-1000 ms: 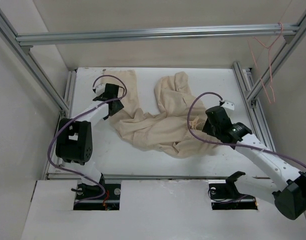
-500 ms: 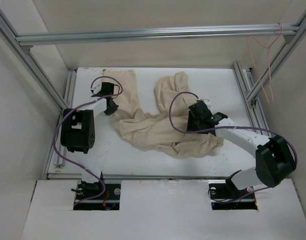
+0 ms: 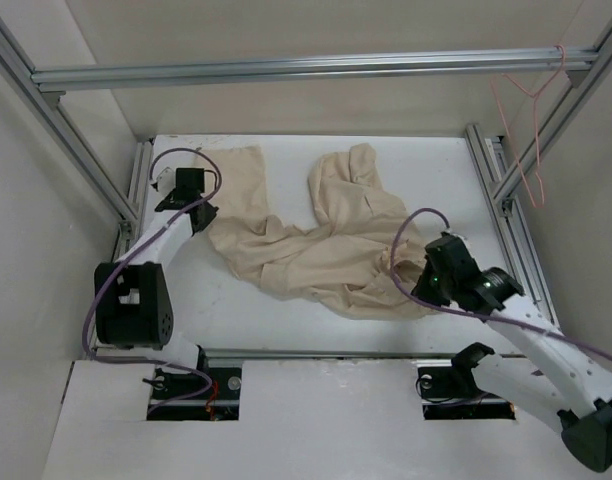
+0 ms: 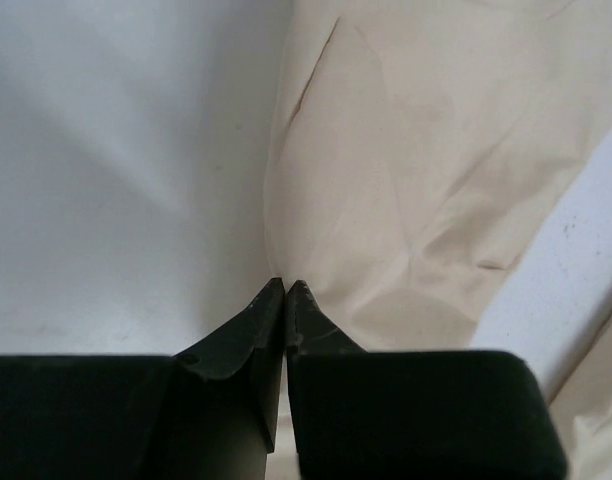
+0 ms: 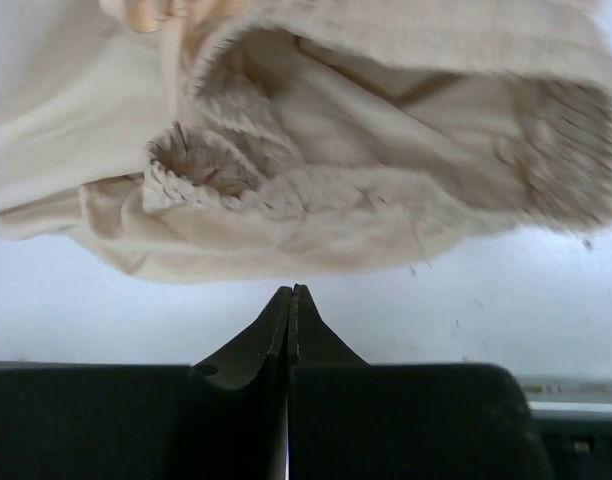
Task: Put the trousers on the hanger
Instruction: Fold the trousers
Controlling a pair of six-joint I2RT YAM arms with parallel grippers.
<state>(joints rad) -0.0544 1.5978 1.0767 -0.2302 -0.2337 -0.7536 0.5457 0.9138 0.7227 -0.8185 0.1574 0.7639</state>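
White table inside a metal frame is the work surface. On its middle lie the trousers, wrinkled, and their long line runs from the far left corner to the near right side, with one part folded up toward the far edge.

The left gripper stands at the far left end of the cloth. Its fingers are pressed together and the tips touch the cloth edge (whether a fold is pinched between them, I cannot tell). The right gripper is at the near right end, also closed. It holds nothing, because a strip of bare table lies between its tips and the ribbed opening of the trousers.

The hanger hangs on the frame at the far right, above the table and well apart from the cloth. The right arm is nearer to it. I judge the cloth must travel to the right and upward, where the frame posts leave only narrow room.
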